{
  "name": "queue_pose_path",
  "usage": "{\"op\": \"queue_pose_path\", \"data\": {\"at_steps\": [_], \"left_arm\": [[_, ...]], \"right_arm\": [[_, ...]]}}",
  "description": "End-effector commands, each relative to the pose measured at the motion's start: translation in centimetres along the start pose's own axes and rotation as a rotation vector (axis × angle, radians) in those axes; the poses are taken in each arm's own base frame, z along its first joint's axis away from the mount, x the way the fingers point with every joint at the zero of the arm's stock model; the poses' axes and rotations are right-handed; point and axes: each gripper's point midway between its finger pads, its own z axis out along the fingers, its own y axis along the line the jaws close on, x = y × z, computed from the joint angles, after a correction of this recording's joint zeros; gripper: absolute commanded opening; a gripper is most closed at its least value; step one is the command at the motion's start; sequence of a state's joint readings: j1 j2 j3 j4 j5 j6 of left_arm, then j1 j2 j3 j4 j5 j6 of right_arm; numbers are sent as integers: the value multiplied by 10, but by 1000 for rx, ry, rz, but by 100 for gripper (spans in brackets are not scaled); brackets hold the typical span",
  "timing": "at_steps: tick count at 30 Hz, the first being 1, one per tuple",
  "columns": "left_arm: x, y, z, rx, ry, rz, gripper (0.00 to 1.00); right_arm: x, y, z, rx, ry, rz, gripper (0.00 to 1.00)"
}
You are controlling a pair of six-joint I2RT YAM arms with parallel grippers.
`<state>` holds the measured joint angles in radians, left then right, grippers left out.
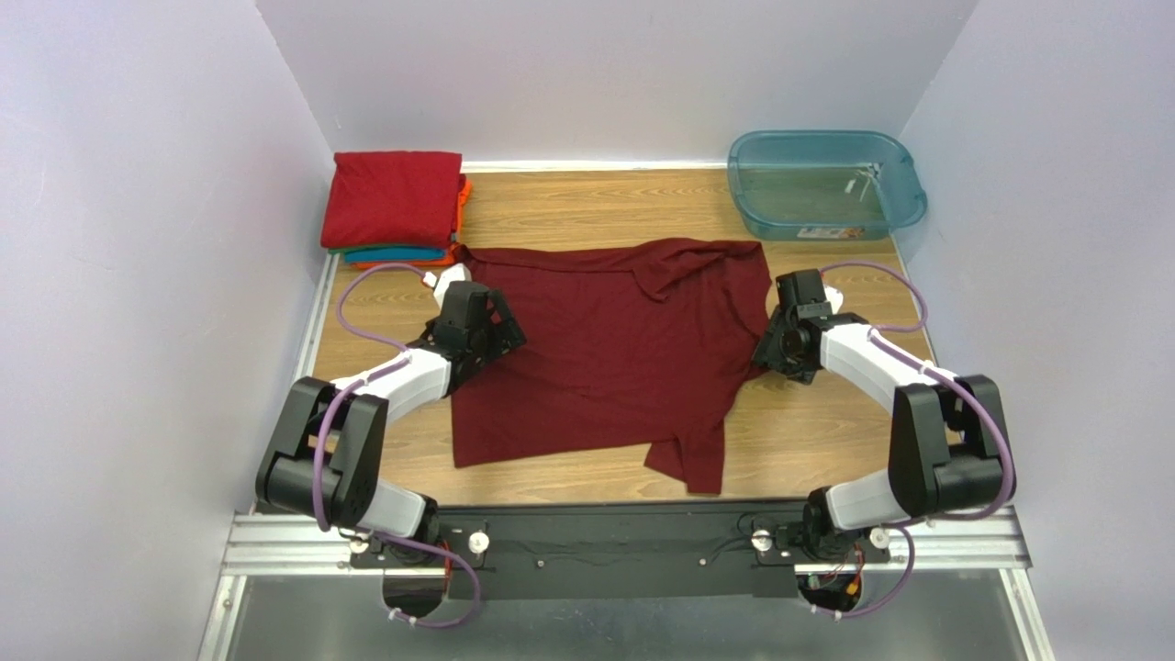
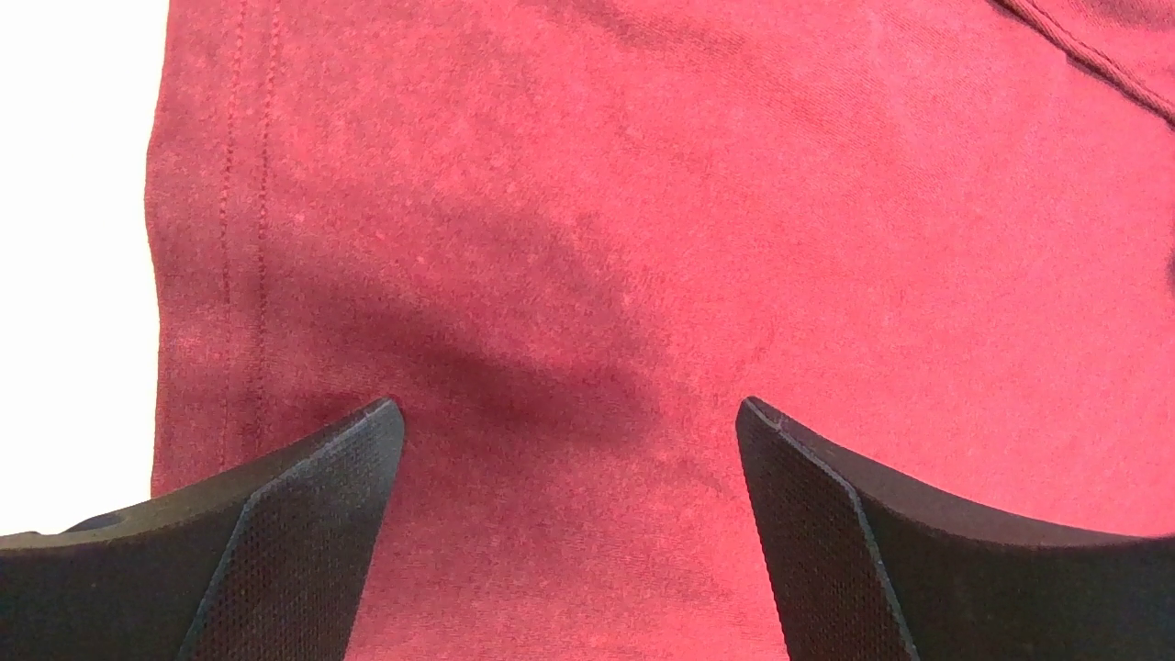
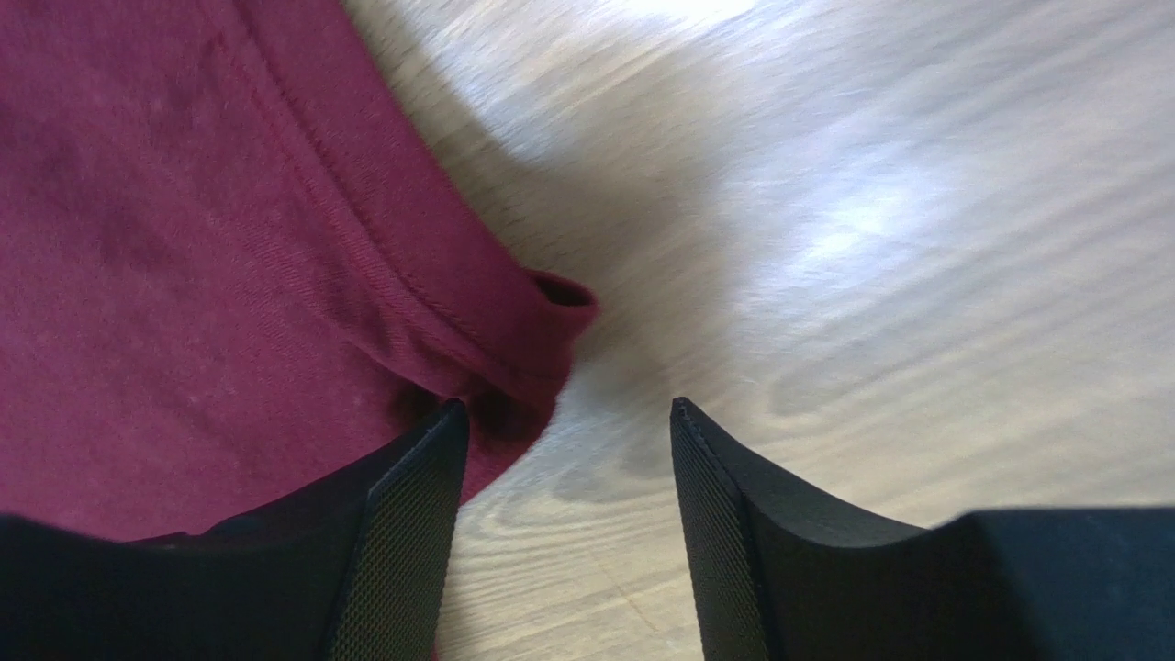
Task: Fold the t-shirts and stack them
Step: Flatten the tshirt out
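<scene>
A dark maroon t-shirt [image 1: 607, 351] lies spread on the wooden table, its right side rumpled and partly folded over. A stack of folded shirts [image 1: 396, 204], red on top with orange and teal below, sits at the back left. My left gripper [image 1: 483, 331] is open over the shirt's left edge; the left wrist view shows only maroon cloth [image 2: 621, 234] between its fingers [image 2: 304, 510]. My right gripper [image 1: 772, 351] is open at the shirt's right edge, with the hem [image 3: 414, 276] beside its left finger [image 3: 400, 523] and bare wood between the jaws.
A translucent teal plastic tub [image 1: 824, 182] stands at the back right. White walls close in the table on left, back and right. Bare wood [image 1: 841, 427] shows to the right of the shirt and along the front edge.
</scene>
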<state>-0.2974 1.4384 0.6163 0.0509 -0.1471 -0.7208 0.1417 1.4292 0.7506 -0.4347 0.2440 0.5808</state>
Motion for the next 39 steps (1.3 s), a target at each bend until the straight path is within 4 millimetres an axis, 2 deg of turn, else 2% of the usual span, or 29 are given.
{"op": "queue_pose_path", "data": {"at_steps": [1,4,7,10,14,17,19,20,21,24,29,32,34,36,39], "left_arm": [[7,2,4,0,32,21,98],[8,4,4,-6,31,25,98],[7,6,5,-12,26,26,98],[5,7,5,-14,23,25,98],[2,11,6,-24,20,27,98],[1,14,5,-29,17,27,98],[-1,16,4,-37,7,28,98],[-3,17,4,-40,2,27,98],[-4,19,4,-46,-4,28,98],[-8,21,4,-51,-12,29,98],[-10,23,5,-49,-13,33,98],[-12,21,5,-44,-16,33,98],[-16,18,6,-33,-23,32,98],[-19,14,6,-23,-29,33,98],[-26,8,10,-10,-42,33,98]], "right_arm": [[3,22,7,-106,35,-6,61],[4,28,15,-125,46,-3,58],[0,31,21,-120,38,7,42],[-7,31,24,-109,17,5,20],[-13,36,18,-133,0,-15,2],[-21,29,2,-113,-23,-15,1],[-30,14,-8,-34,-53,-19,1],[-36,7,-21,-1,-63,-23,1],[-42,-5,-27,59,-87,-25,1],[-57,-21,-53,139,-128,-19,1],[-81,-29,-89,177,-177,-32,1],[-100,-25,-108,179,-200,-46,1],[-104,-29,-114,210,-191,-67,1],[-115,-23,-121,193,-199,-83,1],[-118,-8,-112,148,-158,-116,6]]}}
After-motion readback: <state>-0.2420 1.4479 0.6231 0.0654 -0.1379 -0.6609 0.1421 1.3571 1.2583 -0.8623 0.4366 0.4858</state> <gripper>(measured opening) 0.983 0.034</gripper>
